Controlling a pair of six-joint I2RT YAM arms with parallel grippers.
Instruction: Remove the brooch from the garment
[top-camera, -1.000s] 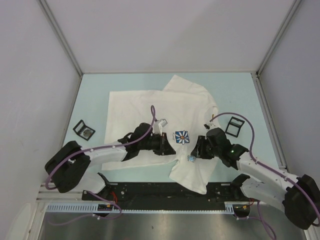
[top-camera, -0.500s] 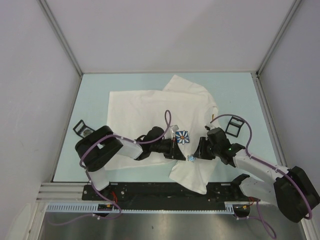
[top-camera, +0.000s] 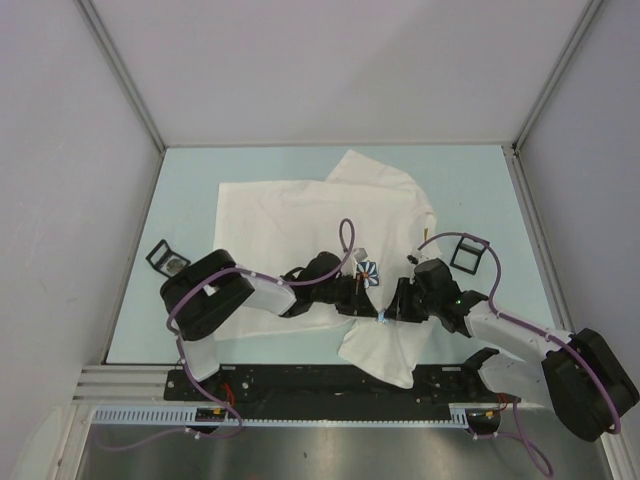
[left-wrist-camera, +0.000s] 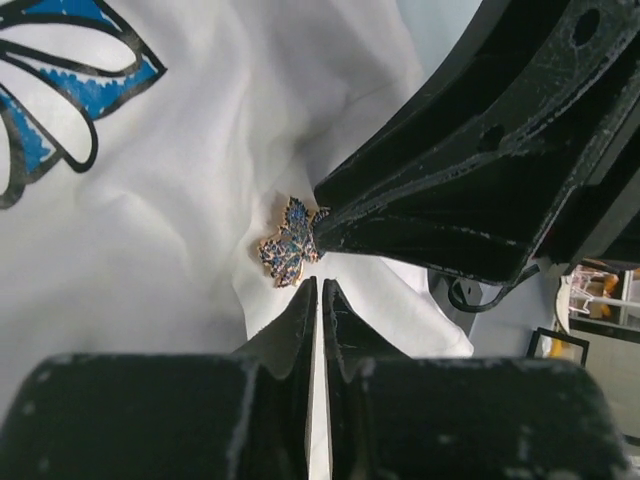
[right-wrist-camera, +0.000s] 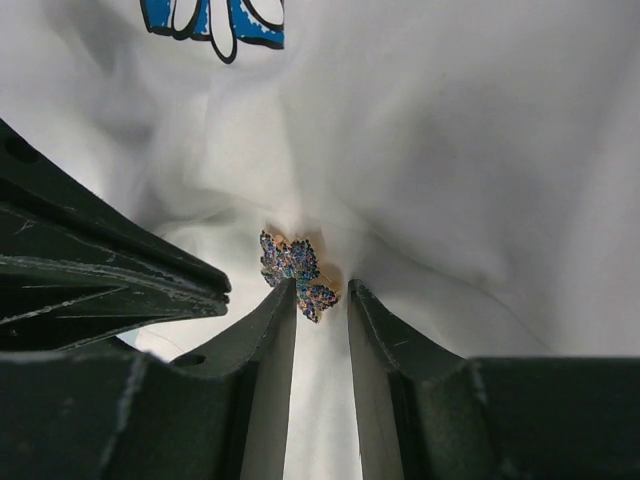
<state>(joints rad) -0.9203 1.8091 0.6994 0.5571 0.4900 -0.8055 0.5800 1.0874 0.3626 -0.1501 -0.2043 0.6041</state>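
Observation:
The white T-shirt (top-camera: 290, 215) lies spread on the table, with its blue-and-white flower print (top-camera: 366, 272) at mid-front. The brooch (top-camera: 383, 317), a small leaf-shaped pin with dark blue stones and a gold edge, sits on bunched cloth below the print. In the right wrist view the brooch (right-wrist-camera: 298, 272) lies at my right gripper (right-wrist-camera: 320, 295), whose jaws stand a little apart on either side of its lower lobe. In the left wrist view the brooch (left-wrist-camera: 290, 245) is just above my left gripper (left-wrist-camera: 320, 285), which is shut with its tips on the cloth. The two grippers face each other closely.
A small square black frame (top-camera: 168, 260) lies on the table left of the shirt. Another (top-camera: 466, 252) lies to the right. Grey walls enclose the table on three sides. One of the shirt's sleeves hangs near the arms' base rail.
My left arm has swung right across the shirt, bringing its gripper from left of the flower print to the brooch. The right gripper has edged slightly toward the brooch.

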